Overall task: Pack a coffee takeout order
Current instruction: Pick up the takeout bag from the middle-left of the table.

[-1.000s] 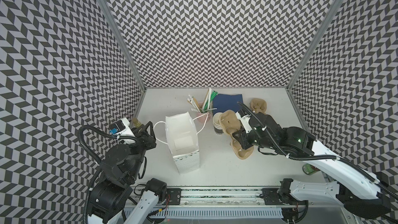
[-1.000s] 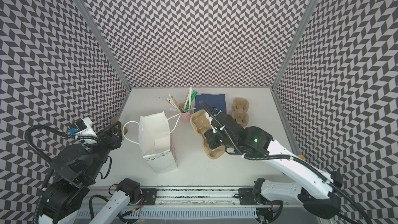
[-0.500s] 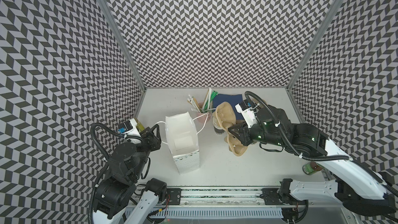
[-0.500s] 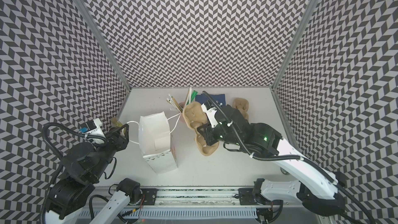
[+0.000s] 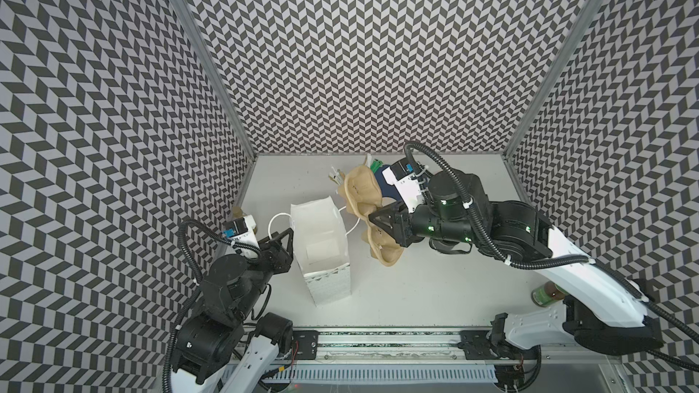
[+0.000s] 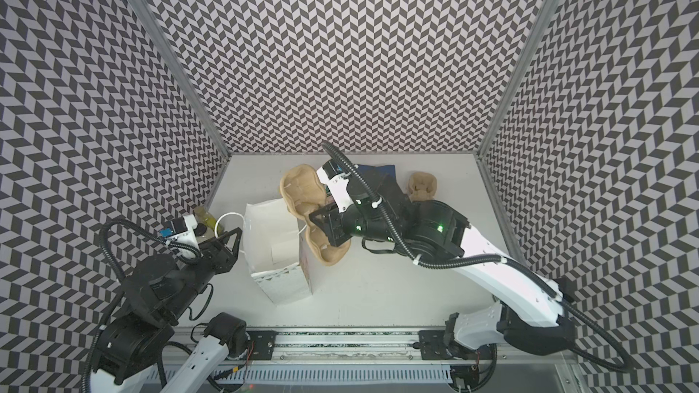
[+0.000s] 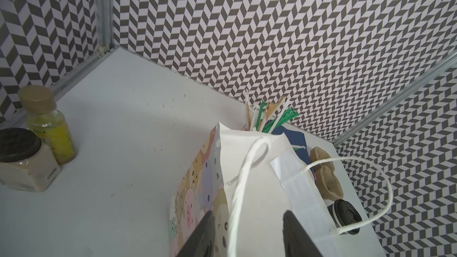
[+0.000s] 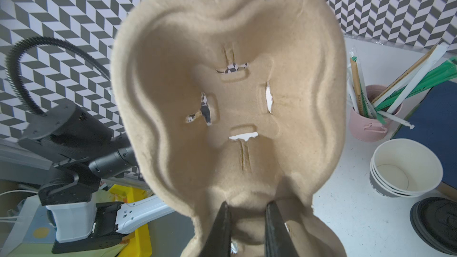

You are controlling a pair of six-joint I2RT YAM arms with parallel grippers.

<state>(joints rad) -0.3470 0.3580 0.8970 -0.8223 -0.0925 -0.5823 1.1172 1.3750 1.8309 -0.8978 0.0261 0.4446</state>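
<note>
Herringbone walls box in the white table [image 5: 435, 289]. In a top view my right gripper [image 5: 374, 217] holds the pulp carrier [image 5: 361, 187] tipped on edge, just beside the open paper bag [image 5: 321, 228]. From the left wrist, my left gripper [image 7: 247, 216] stands apart, astride the bag's rim. From the right wrist, my fingers [image 8: 222, 228] are clamped on the carrier's middle ridge, and the navy napkin [image 8: 435, 124] lies on the table.
</note>
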